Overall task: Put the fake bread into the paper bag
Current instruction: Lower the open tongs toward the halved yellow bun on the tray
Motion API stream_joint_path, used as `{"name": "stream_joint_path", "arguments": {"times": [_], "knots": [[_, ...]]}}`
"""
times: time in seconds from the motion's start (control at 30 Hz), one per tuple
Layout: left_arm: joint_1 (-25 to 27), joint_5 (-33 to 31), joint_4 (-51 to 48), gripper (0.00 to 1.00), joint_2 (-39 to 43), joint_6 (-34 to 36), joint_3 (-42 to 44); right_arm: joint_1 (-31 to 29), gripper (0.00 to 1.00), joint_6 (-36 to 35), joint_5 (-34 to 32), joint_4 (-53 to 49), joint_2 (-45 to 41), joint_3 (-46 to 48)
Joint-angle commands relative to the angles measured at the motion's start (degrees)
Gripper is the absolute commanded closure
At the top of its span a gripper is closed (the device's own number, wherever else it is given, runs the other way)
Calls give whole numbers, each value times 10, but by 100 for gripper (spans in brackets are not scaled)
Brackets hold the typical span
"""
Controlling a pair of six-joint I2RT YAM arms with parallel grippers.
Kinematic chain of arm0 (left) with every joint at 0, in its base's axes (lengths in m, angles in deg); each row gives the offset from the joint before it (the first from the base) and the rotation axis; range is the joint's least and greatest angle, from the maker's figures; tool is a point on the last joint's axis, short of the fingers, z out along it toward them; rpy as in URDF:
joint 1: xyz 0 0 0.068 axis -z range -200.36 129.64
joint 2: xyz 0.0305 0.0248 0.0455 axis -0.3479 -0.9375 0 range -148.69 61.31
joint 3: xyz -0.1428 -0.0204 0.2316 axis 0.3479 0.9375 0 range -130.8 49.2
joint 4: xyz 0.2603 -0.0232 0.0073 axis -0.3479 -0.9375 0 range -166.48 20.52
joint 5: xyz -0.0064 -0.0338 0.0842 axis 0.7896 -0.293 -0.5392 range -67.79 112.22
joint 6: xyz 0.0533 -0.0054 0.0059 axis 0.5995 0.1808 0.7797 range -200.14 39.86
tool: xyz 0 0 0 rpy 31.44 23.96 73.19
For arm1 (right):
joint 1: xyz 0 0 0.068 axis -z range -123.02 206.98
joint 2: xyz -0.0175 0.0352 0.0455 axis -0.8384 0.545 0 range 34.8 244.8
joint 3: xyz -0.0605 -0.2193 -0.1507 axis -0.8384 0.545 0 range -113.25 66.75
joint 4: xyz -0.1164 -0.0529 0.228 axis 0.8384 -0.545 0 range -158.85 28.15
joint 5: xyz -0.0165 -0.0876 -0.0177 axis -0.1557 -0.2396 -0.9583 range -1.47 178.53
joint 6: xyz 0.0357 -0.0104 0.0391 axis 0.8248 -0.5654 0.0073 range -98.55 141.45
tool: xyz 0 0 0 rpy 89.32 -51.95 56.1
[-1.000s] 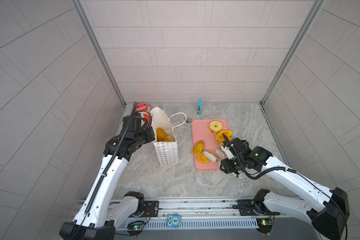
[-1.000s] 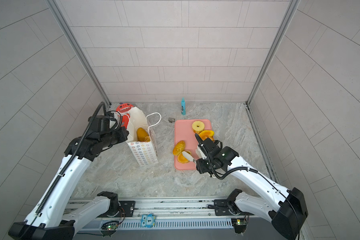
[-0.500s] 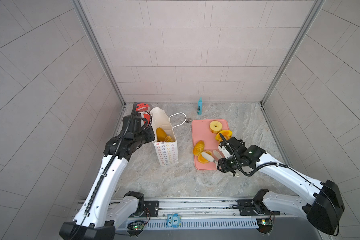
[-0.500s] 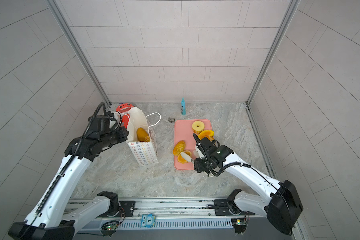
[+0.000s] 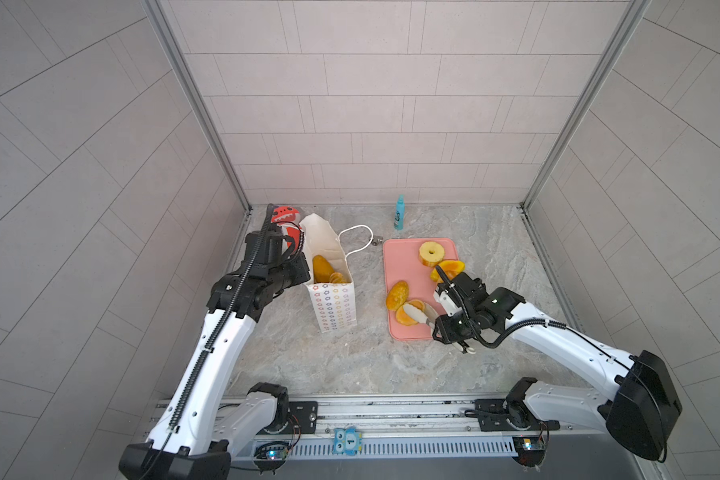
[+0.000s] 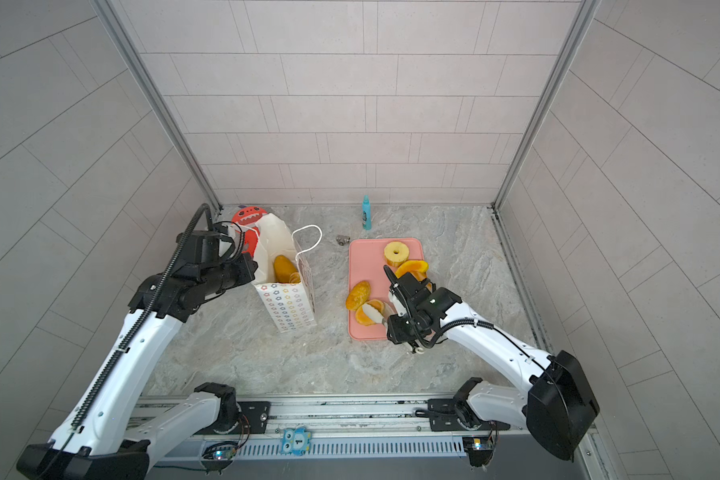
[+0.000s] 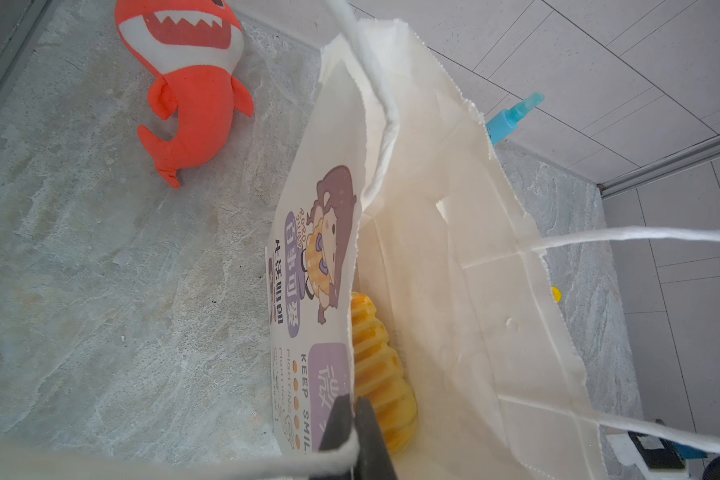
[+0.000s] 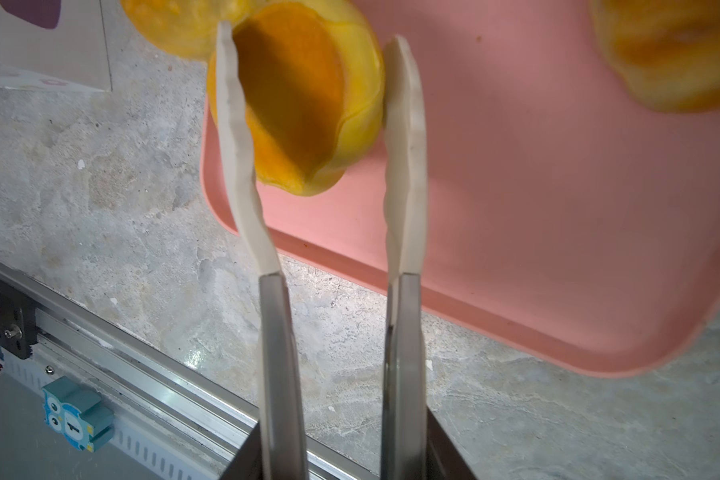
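The white paper bag stands upright with its mouth open, and my left gripper is shut on its near rim. Inside lie a long loaf and a braided piece. On the pink tray, my right gripper holds a round orange piece of fruit, its white fingers pressed on both sides. An oval piece of fruit, a pale ring and orange pieces also lie on the tray.
A red plush shark lies in the back left corner behind the bag. A blue spray bottle stands at the back wall, with a small metal object near it. The arms' rail runs along the front edge.
My right gripper has slid left along the tray's front and its jaws have narrowed onto the round piece of fruit. The left arm and the bag have not moved.
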Motion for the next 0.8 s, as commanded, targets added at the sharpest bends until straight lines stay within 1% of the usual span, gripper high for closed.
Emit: {"name": "stream_joint_path", "arguments": {"times": [0.0, 0.37, 0.53, 0.77], "knots": [[-3, -2, -8, 93, 2, 1, 5, 5, 58, 2, 1, 0, -5, 6], [-3, -1, -8, 94, 1, 1, 3, 24, 65, -12, -8, -28, -39, -2], [-3, 0, -7, 94, 0, 1, 3, 34, 66, -22, -16, -33, -63, -4], [-3, 0, -8, 94, -2, 2, 0, 55, 66, -32, -16, -56, -70, -27]]}}
